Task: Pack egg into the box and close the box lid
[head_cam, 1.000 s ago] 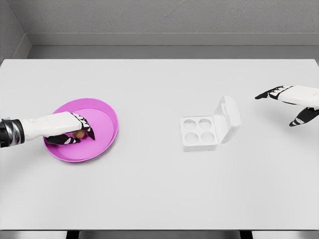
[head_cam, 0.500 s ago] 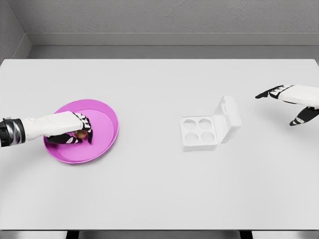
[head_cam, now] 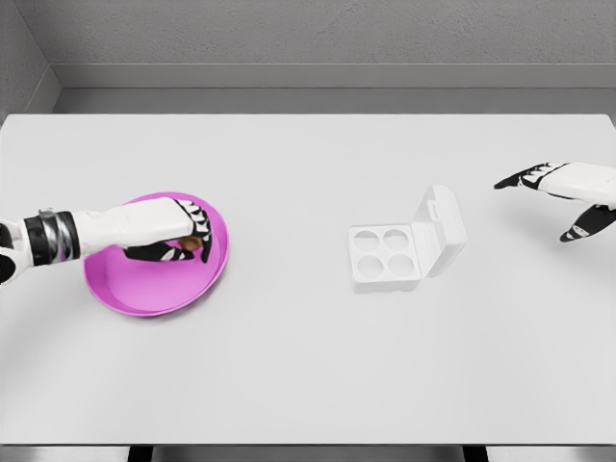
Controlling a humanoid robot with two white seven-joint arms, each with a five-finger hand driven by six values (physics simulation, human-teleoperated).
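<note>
The left robot hand (head_cam: 178, 236) pinches the egg (head_cam: 192, 244) above the pink plate (head_cam: 144, 294), while the right robot hand (head_cam: 563, 192) hovers open near the open box (head_cam: 404, 245).

A white desk (head_cam: 289, 366) carried two things. A pink plate (head_cam: 144, 294) lay at its left. A white box (head_cam: 390, 260), lid open, stood right of centre.

Left robot hand (head_cam: 178, 236) curled in a grasp; right robot hand (head_cam: 563, 192) hovers, fingers spread
</note>
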